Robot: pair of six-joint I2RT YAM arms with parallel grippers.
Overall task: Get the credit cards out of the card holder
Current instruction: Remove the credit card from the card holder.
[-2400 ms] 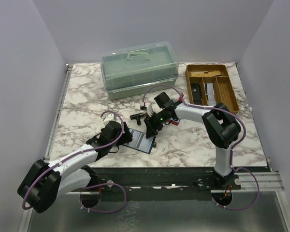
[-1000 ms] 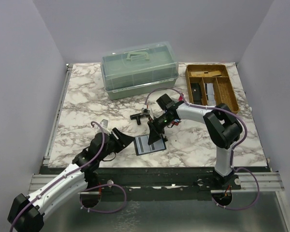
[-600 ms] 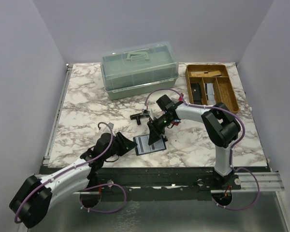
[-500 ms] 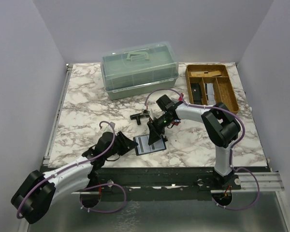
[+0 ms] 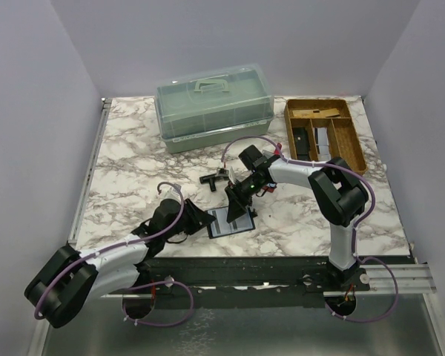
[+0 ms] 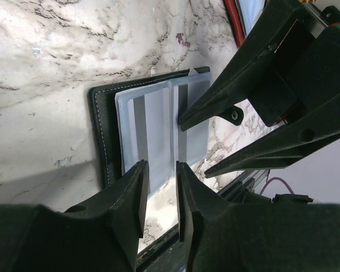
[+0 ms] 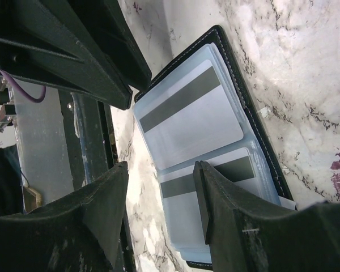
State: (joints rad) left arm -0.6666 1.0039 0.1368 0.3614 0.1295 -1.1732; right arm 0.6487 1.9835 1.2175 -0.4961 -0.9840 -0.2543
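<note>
Left wrist | left gripper (image 6: pixel 160 175) slightly parted | over credit cards (image 6: pixel 157 127)

Both arms share one build: the left arm (image 5: pixel 111 256) and the right arm (image 5: pixel 311 172) have smooth white link shells set between bulky, rounded black joint housings. A thin mauve cable (image 5: pixel 170 194) runs along each arm and stands off in loops near the wrist and the base. A small green light (image 5: pixel 247 187) glows on the right wrist. The left gripper (image 6: pixel 160 170) has matte black fingers (image 6: pixel 127 198), broad at the root and narrowing to blunt, flat-faced tips. The right gripper (image 7: pixel 160 170) has the same black fingers (image 7: pixel 99 212); in the left wrist view they are long tapering wedges, and one bears a round dark screw head (image 6: pixel 233 115)
</note>
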